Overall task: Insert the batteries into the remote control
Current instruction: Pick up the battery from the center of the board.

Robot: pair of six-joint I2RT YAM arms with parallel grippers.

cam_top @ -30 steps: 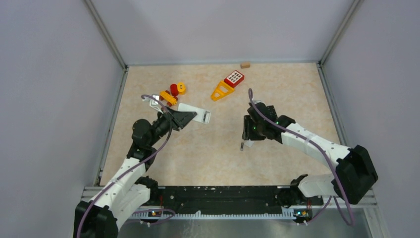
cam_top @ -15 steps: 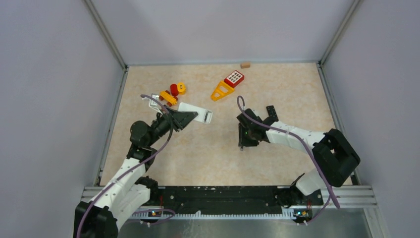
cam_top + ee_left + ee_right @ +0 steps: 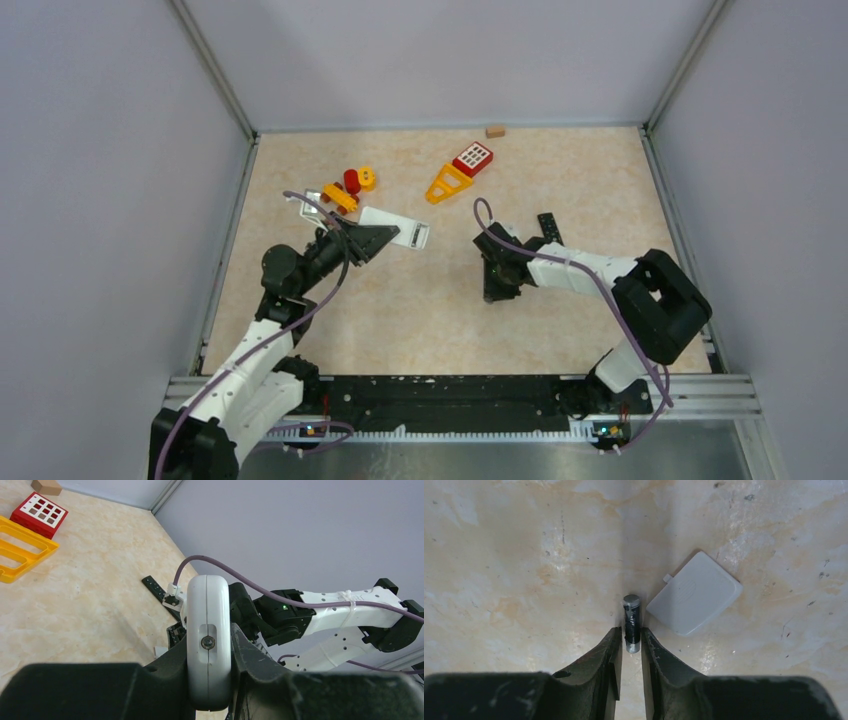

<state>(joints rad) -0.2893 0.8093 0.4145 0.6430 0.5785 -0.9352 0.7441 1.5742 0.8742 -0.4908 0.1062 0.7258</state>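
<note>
My left gripper (image 3: 378, 238) is shut on a white remote control (image 3: 396, 228), held above the table; in the left wrist view the remote (image 3: 209, 640) stands end-on, clamped between the jaws of the left gripper (image 3: 209, 652). My right gripper (image 3: 493, 288) points down at the table centre. In the right wrist view the right gripper (image 3: 631, 636) has its fingertips closing on a dark grey battery (image 3: 631, 621) at the table surface. A grey battery cover (image 3: 694, 592) lies just right of the battery. The purplish-blue and orange-brown batteries are out of view.
A black remote (image 3: 548, 225) lies behind the right arm. Red and yellow toy pieces (image 3: 350, 186), a yellow triangle frame (image 3: 447, 184), a red keypad block (image 3: 473, 157) and a small wooden block (image 3: 494, 130) lie toward the back. Walls enclose the table.
My right arm has folded in and shifted its gripper slightly left, uncovering the black remote. The left arm holds the white remote almost still.
</note>
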